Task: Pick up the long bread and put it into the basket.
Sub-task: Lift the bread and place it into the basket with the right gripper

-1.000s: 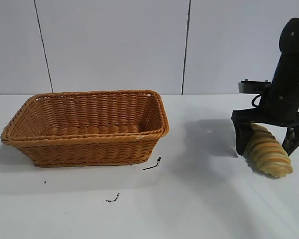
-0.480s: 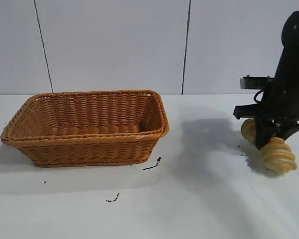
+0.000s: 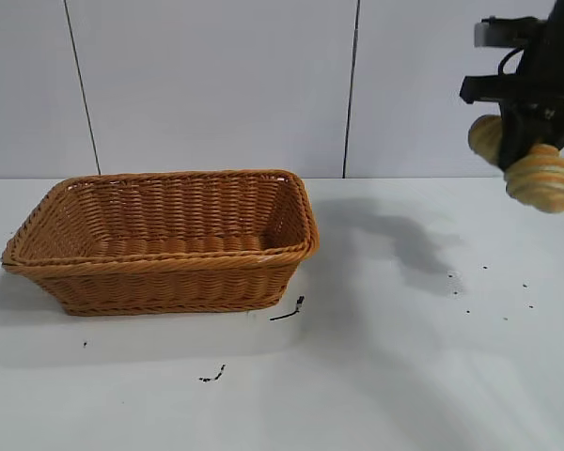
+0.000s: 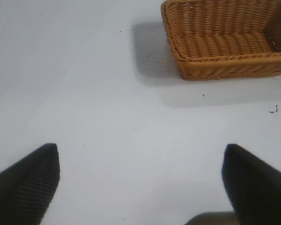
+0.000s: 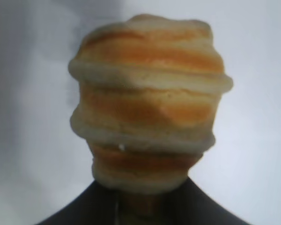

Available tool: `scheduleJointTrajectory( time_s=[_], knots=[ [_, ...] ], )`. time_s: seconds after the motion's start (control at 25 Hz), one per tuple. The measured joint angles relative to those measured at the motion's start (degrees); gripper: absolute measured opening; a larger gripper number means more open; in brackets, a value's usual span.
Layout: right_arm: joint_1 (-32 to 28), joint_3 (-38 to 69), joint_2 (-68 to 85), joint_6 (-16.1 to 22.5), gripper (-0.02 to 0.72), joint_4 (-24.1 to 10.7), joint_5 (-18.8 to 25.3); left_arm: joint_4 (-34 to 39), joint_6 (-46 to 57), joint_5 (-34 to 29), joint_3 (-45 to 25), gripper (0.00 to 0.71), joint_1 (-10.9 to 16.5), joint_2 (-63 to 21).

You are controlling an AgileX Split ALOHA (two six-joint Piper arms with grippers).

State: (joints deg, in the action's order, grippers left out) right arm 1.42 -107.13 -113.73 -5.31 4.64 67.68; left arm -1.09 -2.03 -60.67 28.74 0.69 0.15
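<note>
The long bread (image 3: 540,178), tan with orange-brown ridged stripes, hangs high in the air at the far right, clamped across its middle by my right gripper (image 3: 519,150). In the right wrist view the bread (image 5: 150,101) fills the frame, sticking out past the dark jaws. The orange-brown wicker basket (image 3: 164,266) stands on the white table at the left, well apart from the bread; nothing shows inside it. It also shows in the left wrist view (image 4: 225,65). My left gripper (image 4: 140,183) is open over bare table, away from the basket.
Small dark scraps (image 3: 289,310) lie on the table in front of the basket's right corner, and crumbs (image 3: 489,291) dot the table at the right. A white panelled wall stands behind.
My right gripper shut on the bread where it lay on the table at the right, then lifted it well above the table. The basket has not moved.
</note>
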Motion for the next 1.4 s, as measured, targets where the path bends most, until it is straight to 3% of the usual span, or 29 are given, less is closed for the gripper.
scheduleJointTrajectory(
  time_s=[0.36, 0.76, 0.92, 1.16, 1.2, 1.24, 1.4],
  knots=[
    [5.7, -11.0, -5.7, -1.6, 0.130, -0.9, 1.6, 0.0, 0.0, 0.0, 0.0, 0.693, 0.0, 0.0],
    [20.5, -22.0, -14.4, -2.7, 0.128, -0.8, 1.4, 0.0, 0.0, 0.0, 0.0, 0.693, 0.0, 0.0],
    [25.7, -22.6, -16.2, -6.3, 0.128, -0.8, -0.7, 0.0, 0.0, 0.0, 0.0, 0.693, 0.0, 0.0],
    [31.8, -22.6, -18.7, -17.1, 0.128, -0.6, -5.9, 0.0, 0.0, 0.0, 0.0, 0.693, 0.0, 0.0],
    [32.5, -22.6, -19.0, -20.1, 0.128, -0.6, -7.5, 0.0, 0.0, 0.0, 0.0, 0.693, 0.0, 0.0],
    [33.6, -22.6, -19.4, -26.4, 0.128, -0.6, -10.5, 0.0, 0.0, 0.0, 0.0, 0.693, 0.0, 0.0],
    [34.4, -22.6, -19.7, -39.7, 0.128, 0.1, -14.0, 0.0, 0.0, 0.0, 0.0, 0.693, 0.0, 0.0]
  ],
)
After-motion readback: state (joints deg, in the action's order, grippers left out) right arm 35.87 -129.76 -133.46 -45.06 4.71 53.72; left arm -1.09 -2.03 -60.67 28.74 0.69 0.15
